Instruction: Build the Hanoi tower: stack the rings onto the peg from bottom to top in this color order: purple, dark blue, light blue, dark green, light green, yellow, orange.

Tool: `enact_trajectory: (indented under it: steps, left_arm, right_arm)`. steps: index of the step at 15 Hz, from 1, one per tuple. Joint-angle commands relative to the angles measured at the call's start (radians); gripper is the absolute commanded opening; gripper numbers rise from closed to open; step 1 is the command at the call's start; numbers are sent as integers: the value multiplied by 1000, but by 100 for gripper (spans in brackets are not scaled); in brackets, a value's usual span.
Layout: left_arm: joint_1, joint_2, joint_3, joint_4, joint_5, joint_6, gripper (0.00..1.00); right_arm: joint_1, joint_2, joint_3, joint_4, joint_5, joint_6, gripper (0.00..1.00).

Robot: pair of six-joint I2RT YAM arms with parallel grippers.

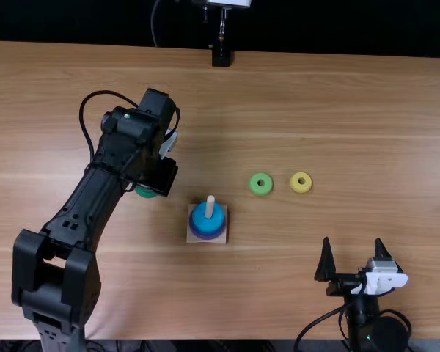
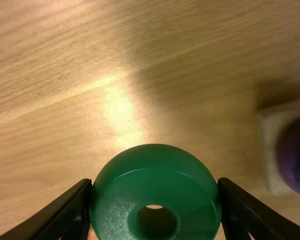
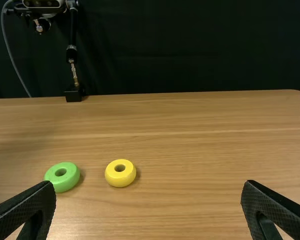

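With my left gripper (image 2: 155,187) I'm pinching the dark green ring (image 2: 117,205) left of the peg (image 1: 210,208); rightward carry needed.

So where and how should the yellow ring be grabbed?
Probably by the yellow ring's round outer wall, from straight above, pinching opposite sides. It lies flat on the table, and its hole looks small next to its thick body.

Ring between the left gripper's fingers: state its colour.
The ring is dark green, seen best in the left wrist view.
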Motion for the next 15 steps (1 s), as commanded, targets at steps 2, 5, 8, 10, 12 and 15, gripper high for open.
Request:
enact_trajectory:
  steps: [2,5,8,10,12,15]
  left_arm:
    - [-57,-43,92,-65,8,-88,0]
    - [-112,-75,158,-122,8,-165,0]
    - [-163,-93,244,-159,6,-222,0]
    - [-181,-96,290,-198,6,-250,0]
    - [-193,-103,325,-247,6,-266,0]
    - [-224,-109,360,-268,6,-272,0]
  right_arm:
    - [-10,-13,-15,7,-8,3,100]
    - [-10,-13,-15,7,-8,3,100]
    - [-10,-13,-15,7,-8,3,100]
    - [-10,-13,-15,7,-8,3,100]
    - [-10,-13,-15,7,-8,3,100]
    - [-10,-13,-15,7,-8,3,100]
